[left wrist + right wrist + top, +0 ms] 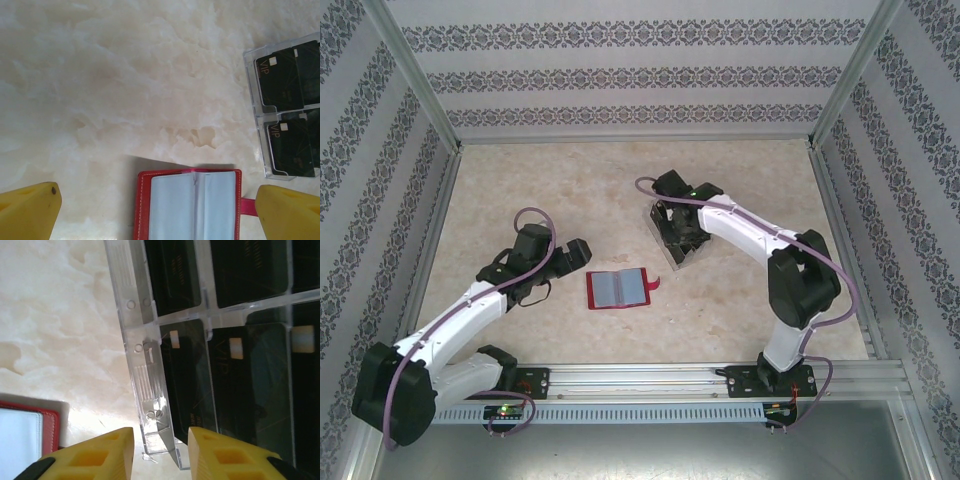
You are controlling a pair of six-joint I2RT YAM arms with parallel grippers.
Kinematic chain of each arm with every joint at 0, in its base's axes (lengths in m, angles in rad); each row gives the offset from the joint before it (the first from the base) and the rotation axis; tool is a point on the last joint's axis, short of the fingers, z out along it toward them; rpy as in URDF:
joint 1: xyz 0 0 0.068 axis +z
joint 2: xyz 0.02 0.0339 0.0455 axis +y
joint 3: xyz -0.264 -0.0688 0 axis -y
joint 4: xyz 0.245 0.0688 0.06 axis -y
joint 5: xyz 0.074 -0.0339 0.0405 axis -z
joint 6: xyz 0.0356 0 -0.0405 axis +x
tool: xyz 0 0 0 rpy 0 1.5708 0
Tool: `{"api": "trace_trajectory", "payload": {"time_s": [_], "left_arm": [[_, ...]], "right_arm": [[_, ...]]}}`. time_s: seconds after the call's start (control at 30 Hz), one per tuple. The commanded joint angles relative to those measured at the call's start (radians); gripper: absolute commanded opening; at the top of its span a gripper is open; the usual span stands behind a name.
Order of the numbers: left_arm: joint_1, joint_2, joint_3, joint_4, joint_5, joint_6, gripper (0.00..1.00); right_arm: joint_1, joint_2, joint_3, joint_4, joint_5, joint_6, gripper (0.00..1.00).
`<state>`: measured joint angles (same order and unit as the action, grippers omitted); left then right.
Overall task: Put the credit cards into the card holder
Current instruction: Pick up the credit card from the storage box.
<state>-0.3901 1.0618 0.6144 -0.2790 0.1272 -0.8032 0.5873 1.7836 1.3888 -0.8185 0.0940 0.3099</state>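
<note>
R gripper (161,447) jaws apart, nothing held, poised at clear rack (142,385) edge; credit cards (250,375) seen inside rack. L gripper (157,197) spread wide, empty, by opened card holder (192,205). No card judged loaded yet; all left

The red leather-like folding wallet (617,288) lies opened flat on the beige marbled tabletop (520,180), between the two arms. Behind it and to its right, apart from it, stands the clear plastic tiered rack (142,390), with the thin black rectangular cards (280,82) in its compartments. The left gripper (577,252) is just left of the wallet, and the right gripper (160,450) is over the rack's edge
</note>
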Motion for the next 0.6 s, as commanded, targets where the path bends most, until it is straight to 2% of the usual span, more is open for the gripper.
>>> {"api": "trace_trajectory", "payload": {"time_s": [0.0,0.37,0.57], "left_arm": [[0.012,0.015,0.018,-0.023,0.001,0.005,1.0],[0.011,0.02,0.019,-0.023,0.014,0.002,1.0],[0.012,0.032,0.019,-0.015,0.016,0.005,1.0]], "right_arm": [[0.017,0.033,0.029,-0.04,0.05,-0.038,0.32],[0.045,0.12,0.052,-0.071,0.161,-0.05,0.3],[0.046,0.135,0.05,-0.064,0.152,-0.048,0.25]]}}
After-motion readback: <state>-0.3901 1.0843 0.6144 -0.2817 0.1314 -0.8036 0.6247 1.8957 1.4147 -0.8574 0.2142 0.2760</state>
